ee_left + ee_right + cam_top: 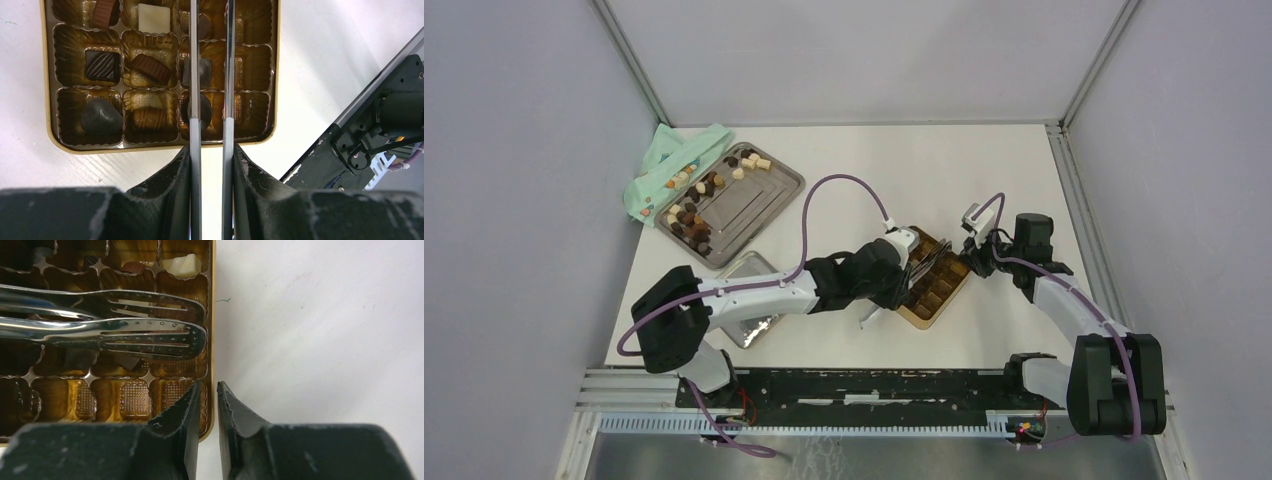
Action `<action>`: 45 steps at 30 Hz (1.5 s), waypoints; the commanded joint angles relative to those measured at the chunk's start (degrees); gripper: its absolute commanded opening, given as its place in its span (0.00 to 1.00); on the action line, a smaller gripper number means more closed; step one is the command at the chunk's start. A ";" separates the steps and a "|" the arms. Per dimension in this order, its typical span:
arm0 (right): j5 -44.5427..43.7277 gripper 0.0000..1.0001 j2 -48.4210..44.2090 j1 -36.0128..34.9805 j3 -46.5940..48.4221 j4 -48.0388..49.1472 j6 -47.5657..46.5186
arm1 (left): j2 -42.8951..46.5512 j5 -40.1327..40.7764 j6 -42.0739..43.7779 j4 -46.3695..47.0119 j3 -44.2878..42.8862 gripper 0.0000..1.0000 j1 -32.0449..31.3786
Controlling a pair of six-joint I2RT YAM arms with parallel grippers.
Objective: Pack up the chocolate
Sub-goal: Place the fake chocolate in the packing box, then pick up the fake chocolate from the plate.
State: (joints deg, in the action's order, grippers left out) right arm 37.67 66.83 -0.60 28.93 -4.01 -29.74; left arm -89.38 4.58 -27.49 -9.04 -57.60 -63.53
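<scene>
Gold tin (47,100), part filled, both tools at it.
Your left tool (212,150) was clamped on a pair of metal tongs (150,335), whose tips lay over the tin's cups. Your right tool (208,390) stood narrow, one finger either side of the tin's rim; you could not tell whether it touched. Chocolate (102,65) sat in several cups. Loose pieces (692,222) lay on a tray (769,195) beside a green bag (659,165), far left on the surface (904,170), well apart from the tin.
</scene>
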 commanded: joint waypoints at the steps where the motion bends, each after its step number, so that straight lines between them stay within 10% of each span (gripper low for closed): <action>1: 1.88 0.25 -0.38 0.25 2.63 1.56 0.21 | -0.28 2.32 0.75 0.31 -3.47 0.26 -0.38; 12: 3.23 0.41 -1.22 0.26 2.98 0.70 -0.18 | -1.02 2.21 0.65 -0.62 -4.77 0.42 -0.39; 30: 12.90 0.47 -9.85 8.04 3.73 -2.67 -2.68 | 12.73 9.36 -1.56 -11.24 -6.09 0.41 1.52; 45: 17.62 0.48 -9.86 8.27 5.16 -6.25 -4.93 | 19.32 -6.53 11.52 -27.22 -6.86 0.43 51.65</action>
State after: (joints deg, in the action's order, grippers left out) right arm 53.06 56.69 7.53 31.07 -9.34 -32.97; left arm -66.08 2.96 -24.49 -31.14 -60.51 -19.16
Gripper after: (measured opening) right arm 0.475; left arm 0.442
